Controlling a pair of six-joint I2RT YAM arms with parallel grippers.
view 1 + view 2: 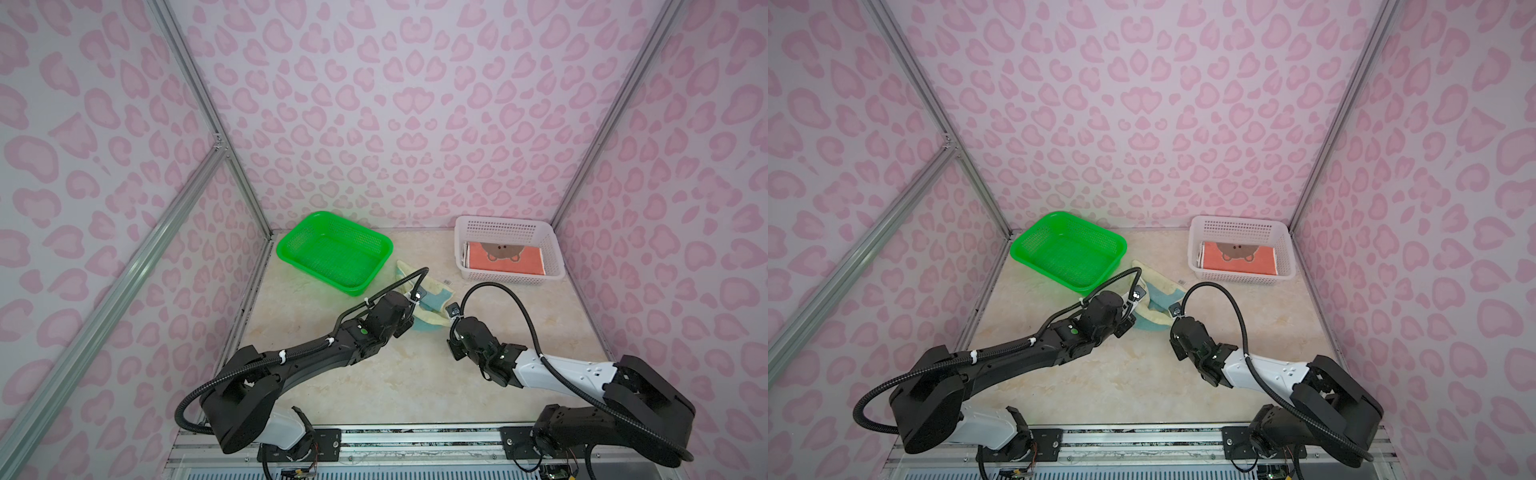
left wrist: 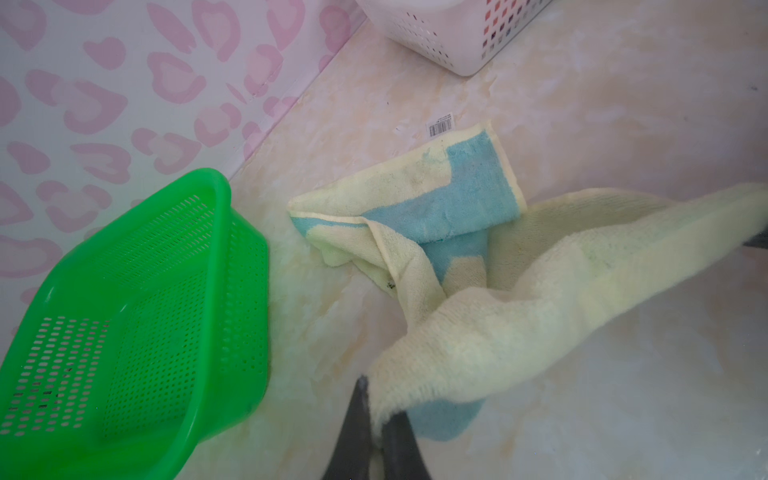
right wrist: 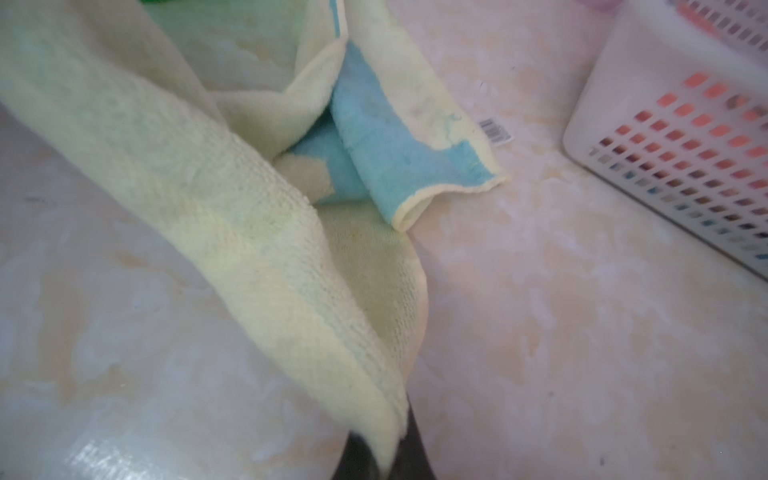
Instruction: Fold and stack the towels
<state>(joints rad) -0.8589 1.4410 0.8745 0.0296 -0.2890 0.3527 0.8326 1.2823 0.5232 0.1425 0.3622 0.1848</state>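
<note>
Near the middle of the worktop (image 1: 415, 382), just to the right of the green basket (image 1: 332, 253), lies the yellow towel (image 1: 434, 318), rumpled, with teal patches showing. Both top views give the layout: the green basket at the back left, and the white basket (image 1: 507, 230) at the back right with the orange towel (image 1: 505, 259) folded flat inside, bear face up. From above, though, the wrists cover both tools, so neither grip can be read there. The left wrist view supplies one: the left tool (image 2: 376, 409) has its jaws closed on a yellow edge of the cloth, a teal patch just beside the pinch, and from there a raised band of towel runs off to the frame's edge. The right wrist view supplies the other: the right tool (image 3: 386, 451) pinches a yellow edge, jaws narrow with cloth between them, the rest trailing down onto the worktop in loose folds. A barcode label (image 2: 440, 126) lies just beside the towel's folded end, sharp in both wrist views but a mere speck from above. Through the white basket's holes the right wrist view shows orange high up and darker, bluish tints lower down.
</note>
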